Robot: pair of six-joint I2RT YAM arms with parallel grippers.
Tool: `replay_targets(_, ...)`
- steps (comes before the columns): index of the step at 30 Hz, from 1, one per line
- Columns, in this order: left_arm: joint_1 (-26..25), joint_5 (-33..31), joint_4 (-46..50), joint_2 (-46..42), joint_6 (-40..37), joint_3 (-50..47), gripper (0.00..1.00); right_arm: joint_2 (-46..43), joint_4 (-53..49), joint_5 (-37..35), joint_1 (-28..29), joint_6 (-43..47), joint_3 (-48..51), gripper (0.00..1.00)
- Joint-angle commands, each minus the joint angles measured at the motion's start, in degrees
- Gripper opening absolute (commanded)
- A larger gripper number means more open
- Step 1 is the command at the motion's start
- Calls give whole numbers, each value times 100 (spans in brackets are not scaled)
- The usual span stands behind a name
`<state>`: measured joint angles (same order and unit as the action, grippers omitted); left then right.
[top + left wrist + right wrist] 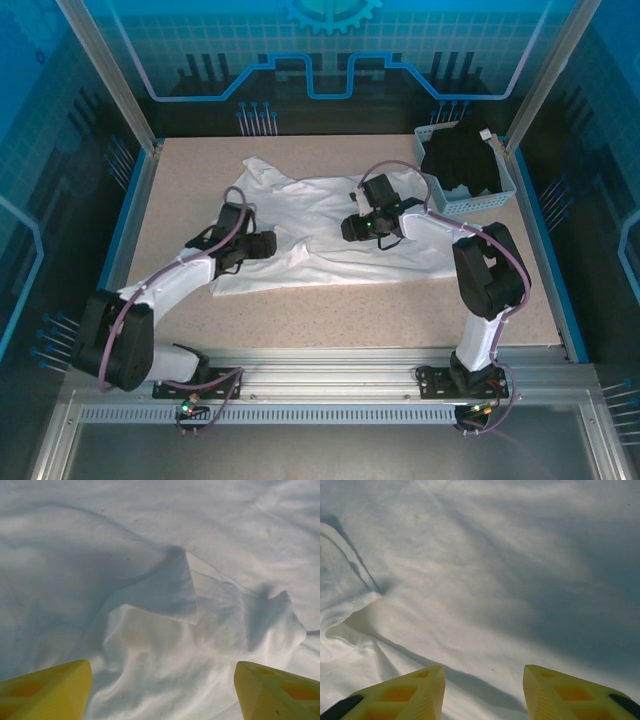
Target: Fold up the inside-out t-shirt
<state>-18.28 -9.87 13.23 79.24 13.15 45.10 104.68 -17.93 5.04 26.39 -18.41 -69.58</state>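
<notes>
White t-shirt (312, 215) spread beside blue basket (472, 207)

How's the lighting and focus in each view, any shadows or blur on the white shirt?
Top external: bright, even light, t-shirt sharp. Left wrist: soft focus, a raised fold shades the fabric on its left. Right wrist: a broad shadow dims the fabric's right side, with no glare.

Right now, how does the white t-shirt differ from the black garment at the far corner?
The white t-shirt is pale; the black garment is dark. The white t-shirt lies spread out and wrinkled on the table, while the black garment sits bunched up in the basket. As they lie, the white t-shirt covers far more area than the black garment. Both are soft cloth.
</notes>
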Motion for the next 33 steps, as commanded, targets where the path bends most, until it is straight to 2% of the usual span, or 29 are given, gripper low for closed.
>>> replay_targets(1, -170, -791, 388, 459, -938, 417, 78, -165, 26, 158, -74, 93, 41, 46)
replay_targets(7, -304, -1075, 504, 1337, -1382, 1030, 79, -64, 97, 286, -99, 27, 102, 46)
replay_targets(11, -300, -1304, 835, 1862, -1593, 1483, 76, -97, 88, 263, -132, 31, 172, 46)
replay_targets(15, -299, -1203, 942, 2194, -1621, 1721, 72, -125, 105, 267, -187, 20, 234, 46)
replay_targets(18, -299, -1312, 1030, 2381, -1557, 1897, 62, -113, 105, 287, -196, -2, 235, 46)
replay_targets(23, -147, -1448, 1006, 2458, -1391, 2019, 35, -93, 80, 280, -196, -22, 230, 46)
replay_targets(26, 9, -1402, 946, 2429, -1319, 2068, 24, -78, 71, 274, -204, -21, 235, 46)
replay_targets(29, 137, -1327, 852, 2456, -1366, 2187, 17, -46, 50, 288, -206, -30, 210, 46)
replay_targets(33, 245, -1274, 833, 2654, -1522, 2548, 14, -31, -8, 278, -205, -30, 173, 46)
